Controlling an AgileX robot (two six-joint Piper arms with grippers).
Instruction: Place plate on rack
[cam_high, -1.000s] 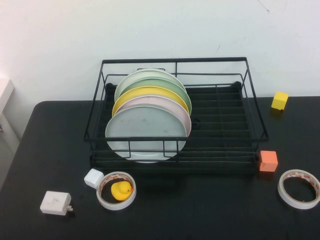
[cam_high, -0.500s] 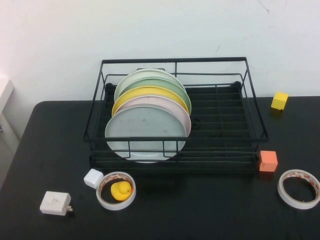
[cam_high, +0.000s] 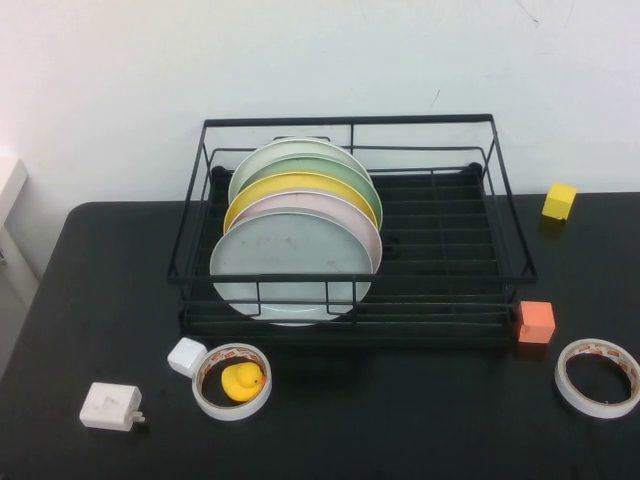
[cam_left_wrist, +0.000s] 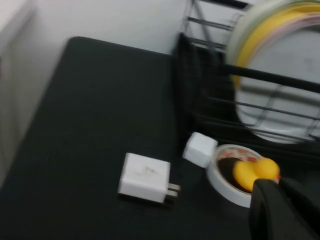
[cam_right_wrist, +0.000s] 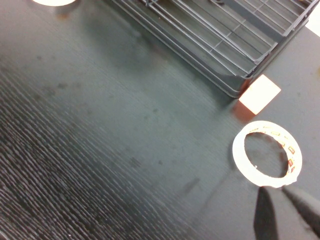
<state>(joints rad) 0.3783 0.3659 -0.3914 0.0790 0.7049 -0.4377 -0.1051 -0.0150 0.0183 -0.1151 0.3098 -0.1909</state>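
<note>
The pale grey-blue plate (cam_high: 290, 255) stands on edge at the front of a row of plates in the left half of the black wire rack (cam_high: 440, 277). Behind it stand the pink, yellow and green plates. Neither arm shows in the high view. In the left wrist view the plate (cam_left_wrist: 280, 85) and rack (cam_left_wrist: 260, 75) show, and my left gripper (cam_left_wrist: 280, 183) is shut and empty above the tape roll with the duck. My right gripper (cam_right_wrist: 275, 189) hangs over the table beside the other tape roll, slightly open and empty.
A tape roll (cam_high: 232, 381) ringing a yellow duck (cam_high: 243, 380), a small white cube (cam_high: 187, 357) and a white charger (cam_high: 111, 406) lie front left. An orange cube (cam_high: 537, 321) and a tape roll (cam_high: 598, 377) lie front right. A yellow cube (cam_high: 559, 200) sits far right.
</note>
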